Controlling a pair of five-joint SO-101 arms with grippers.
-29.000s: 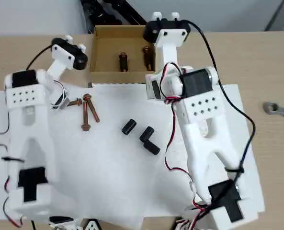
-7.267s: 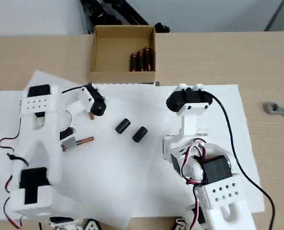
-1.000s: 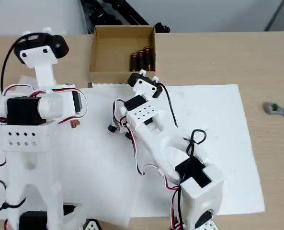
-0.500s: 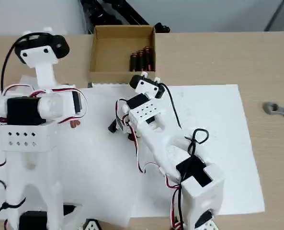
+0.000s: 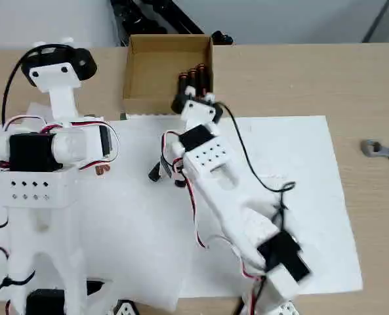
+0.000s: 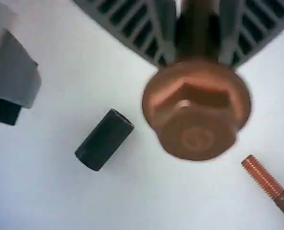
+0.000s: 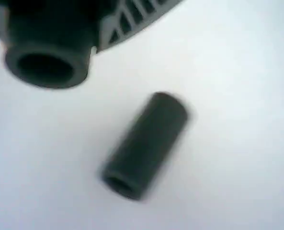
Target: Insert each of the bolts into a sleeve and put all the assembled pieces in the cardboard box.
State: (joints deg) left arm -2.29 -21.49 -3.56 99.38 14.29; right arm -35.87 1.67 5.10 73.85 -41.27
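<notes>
Copper hex-flanged bolt (image 6: 197, 115) in left gripper (image 6: 197, 26); matte black cylindrical sleeve (image 7: 144, 143) — loose

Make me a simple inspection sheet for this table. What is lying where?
Surface: white sheet over a wooden table.
Job's things: assembled pieces in the cardboard box; loose sleeve and loose bolt on the sheet.
Clutter: metal tool on the bare wood, off the sheet.
Grippers: left gripper grips the held bolt; right gripper grips the held sleeve.
Cables: wires run along both arms.
Surroundings: black gear beyond the far edge.
</notes>
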